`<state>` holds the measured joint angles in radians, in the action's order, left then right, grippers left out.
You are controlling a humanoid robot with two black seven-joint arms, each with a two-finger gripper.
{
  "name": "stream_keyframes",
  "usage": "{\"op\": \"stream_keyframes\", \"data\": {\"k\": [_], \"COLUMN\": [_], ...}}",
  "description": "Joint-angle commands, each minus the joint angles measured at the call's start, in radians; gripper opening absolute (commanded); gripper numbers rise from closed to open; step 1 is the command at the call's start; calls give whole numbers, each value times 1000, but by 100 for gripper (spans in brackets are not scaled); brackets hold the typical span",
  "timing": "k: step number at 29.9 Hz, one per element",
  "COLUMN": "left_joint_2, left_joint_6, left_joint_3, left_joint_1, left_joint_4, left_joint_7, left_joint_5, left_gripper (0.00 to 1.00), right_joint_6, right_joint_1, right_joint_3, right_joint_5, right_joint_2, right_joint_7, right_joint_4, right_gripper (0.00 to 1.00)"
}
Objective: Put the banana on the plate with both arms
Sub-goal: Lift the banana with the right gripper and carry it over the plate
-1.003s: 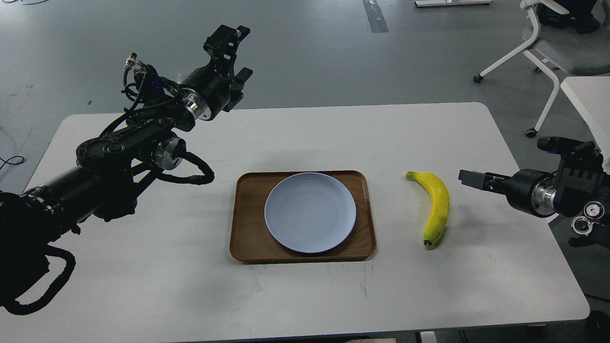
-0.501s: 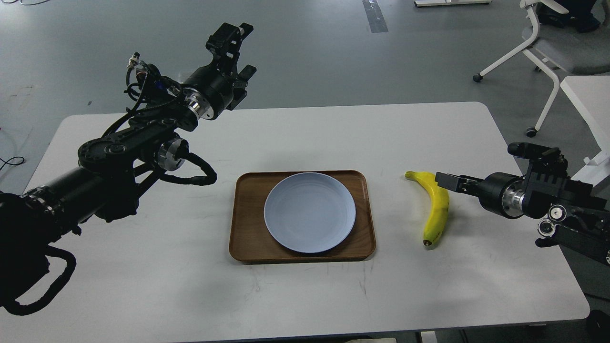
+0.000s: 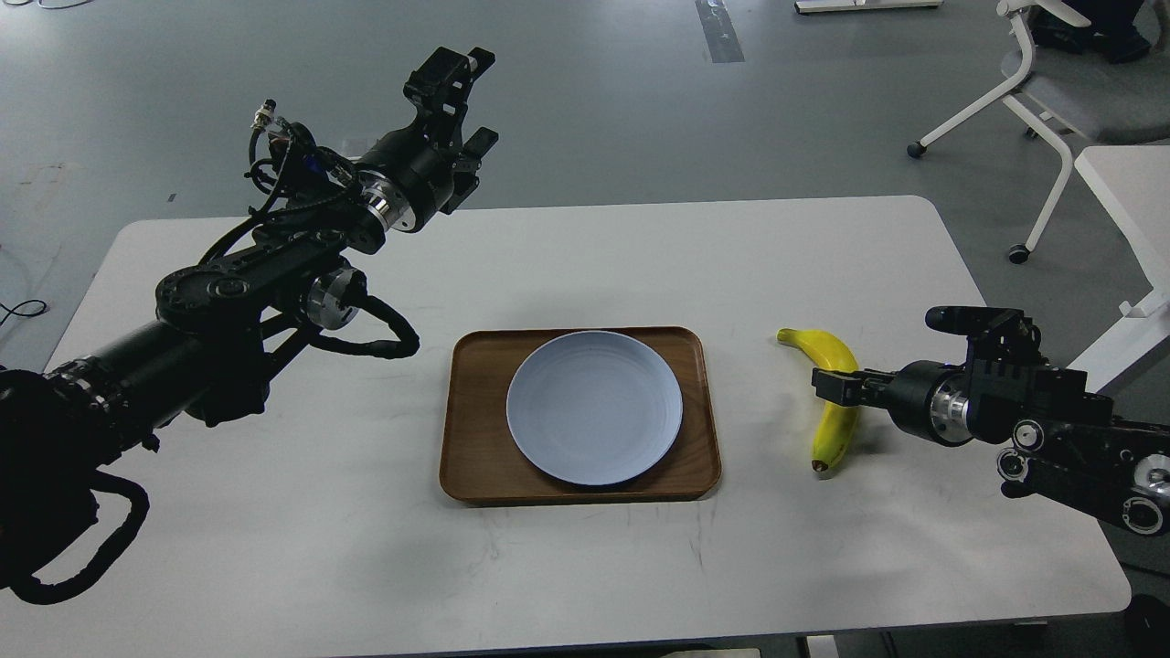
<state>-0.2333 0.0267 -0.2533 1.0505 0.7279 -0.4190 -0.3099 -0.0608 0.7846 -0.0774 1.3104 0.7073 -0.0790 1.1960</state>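
Banana [image 3: 836, 402] on tabletop [image 3: 585, 567], right of plate [image 3: 594, 407]; right gripper [image 3: 836, 386] overlapping its middle, spread unclear; left gripper [image 3: 466, 96] raised far-left, fingers spread.

I see a white table [image 3: 585, 265] with rounded corners on a smooth grey floor [image 3: 594, 100]; behind it at the right stands a white-framed office chair [image 3: 1051, 91] on castors, beside another white desk [image 3: 1129, 196]

Bare table [image 3: 585, 265] surrounds the tray [image 3: 475, 457]; right gripper [image 3: 827, 384] overlaps the banana [image 3: 827, 352].
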Motion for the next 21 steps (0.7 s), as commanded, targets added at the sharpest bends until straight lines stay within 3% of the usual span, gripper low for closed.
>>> {"op": "stream_keyframes", "data": {"k": [1, 2, 4, 6, 13, 16, 21], "left_joint_2": [0, 0, 0, 2, 3, 5, 5], "left_joint_6": [-1, -1, 1, 1, 1, 1, 1], "left_joint_3": [2, 6, 9, 9, 9, 9, 9], "left_joint_1": [0, 0, -1, -1, -1, 0, 2], "left_joint_4": [-1, 1, -1, -1, -1, -1, -1], "left_joint_7": [-35, -41, -41, -43, -41, -41, -41], "left_joint_5": [-1, -1, -3, -3, -5, -5, -5], "left_gripper": [98, 98, 98, 98, 98, 98, 98], "right_joint_6": [-1, -1, 1, 6, 38, 58, 61], "right_joint_1": [-1, -1, 1, -1, 67, 104, 199], "right_joint_3": [8, 22, 28, 30, 27, 31, 70], "right_joint_5": [3, 4, 4, 3, -2, 10, 236], "right_joint_2": [-11, -11, -12, -12, -17, -19, -31], "right_joint_7": [1, 1, 2, 8, 68, 142, 335], "right_joint_4": [-6, -15, -18, -18, -16, -6, 13], "right_gripper": [39, 30, 24, 10, 4, 4, 4]}}
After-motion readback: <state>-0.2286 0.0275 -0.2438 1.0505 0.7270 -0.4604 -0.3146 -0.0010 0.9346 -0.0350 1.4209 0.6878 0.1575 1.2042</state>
